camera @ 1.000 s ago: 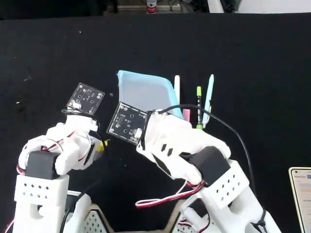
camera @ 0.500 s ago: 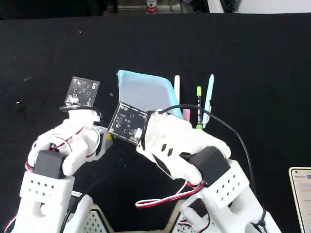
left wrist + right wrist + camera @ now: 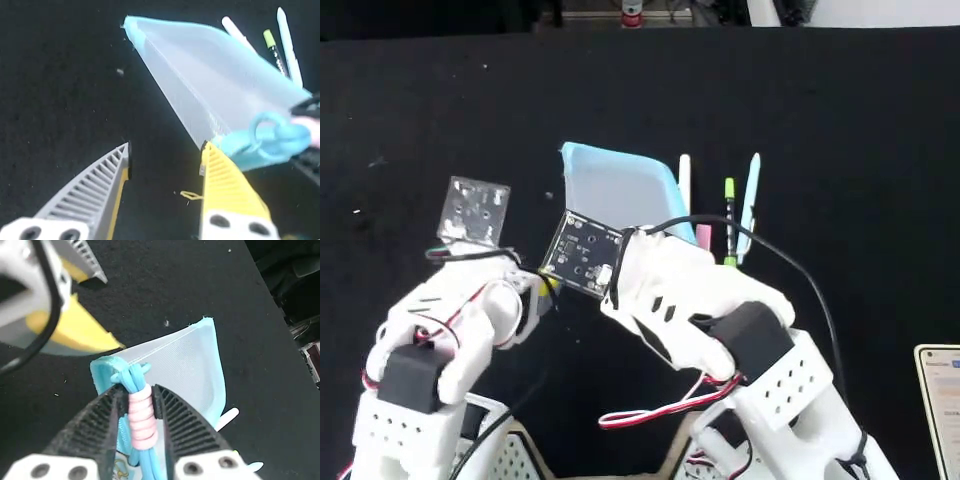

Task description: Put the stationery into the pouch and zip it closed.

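Centrally, pouch cord (image 3: 133, 382) — between right jaws, pinched

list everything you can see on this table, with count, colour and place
light blue mesh pouch: 1, light blue, mid-table, ahead of both arms
blue and pink zip pull cord: 1, blue with pink wrap, at the pouch's near corner
white pen: 1, white, beside the pouch's right edge
green-capped pen: 1, dark with green cap, right of the white pen
light blue pen: 1, light blue, rightmost
small pink item: 1, pink, between the pens, partly hidden
phone: 1, white, right table edge
black table: 1, black
left gripper: 1, grey and yellow fingers, open by the pouch
right gripper: 1, black, shut on the cord
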You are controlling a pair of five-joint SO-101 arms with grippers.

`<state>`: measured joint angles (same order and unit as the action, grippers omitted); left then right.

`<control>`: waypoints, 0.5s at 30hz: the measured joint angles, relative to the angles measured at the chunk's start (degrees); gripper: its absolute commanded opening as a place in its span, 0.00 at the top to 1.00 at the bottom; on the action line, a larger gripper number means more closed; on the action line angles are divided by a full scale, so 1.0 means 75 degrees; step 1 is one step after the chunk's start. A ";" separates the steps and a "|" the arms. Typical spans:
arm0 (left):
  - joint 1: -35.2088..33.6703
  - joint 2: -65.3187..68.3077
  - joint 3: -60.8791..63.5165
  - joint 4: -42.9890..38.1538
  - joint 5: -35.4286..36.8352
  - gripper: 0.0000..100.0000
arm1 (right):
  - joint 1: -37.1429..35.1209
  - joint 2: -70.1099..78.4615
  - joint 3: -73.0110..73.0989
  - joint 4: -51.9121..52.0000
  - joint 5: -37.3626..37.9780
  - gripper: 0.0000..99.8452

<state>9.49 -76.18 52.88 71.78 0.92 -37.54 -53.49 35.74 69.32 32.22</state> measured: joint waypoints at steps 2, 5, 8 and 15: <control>0.0059 -0.0258 0.0293 0.0000 -0.0094 0.76 | 0.0000 0.0000 0.0000 0.0000 0.0000 0.99; 0.0363 -0.0527 0.0551 0.0000 -0.0141 0.76 | 0.0000 0.0000 0.0000 0.0000 0.0000 0.99; 0.0586 -0.0656 0.0574 -0.0094 -0.0141 0.76 | 0.0012 0.0000 0.0000 0.0000 0.0000 0.99; 0.0668 -0.1067 0.0574 -0.0152 -0.0141 0.76 | 0.0000 0.0000 0.0000 0.0000 0.0000 0.99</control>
<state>14.51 -84.18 57.19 70.64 -0.13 -37.54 -53.49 35.74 69.32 32.22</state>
